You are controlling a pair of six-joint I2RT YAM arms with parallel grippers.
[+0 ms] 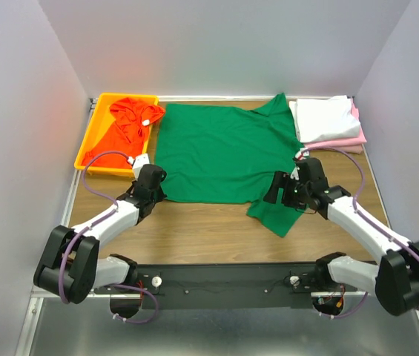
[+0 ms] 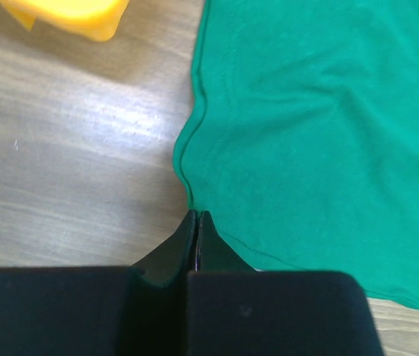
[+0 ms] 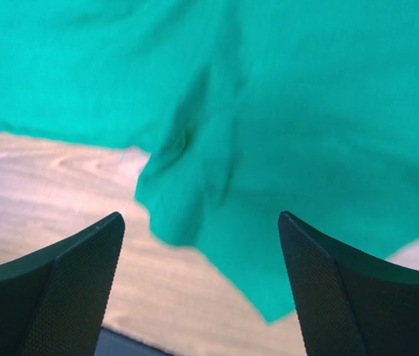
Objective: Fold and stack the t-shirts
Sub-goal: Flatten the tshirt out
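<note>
We worry that the left tool (image 2: 196,217), shut right at the near left hem corner of the dark green t-shirt (image 1: 220,152), has pinched only the edge or nothing, so a lift could let the cloth slip. The shirt lies spread across the surface (image 1: 194,237). The right tool (image 3: 199,216) hangs open over the shirt's rumpled near right flap.

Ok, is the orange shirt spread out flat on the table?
No, the orange-red shirt lies crumpled inside the yellow tray at the table's far left corner.
</note>
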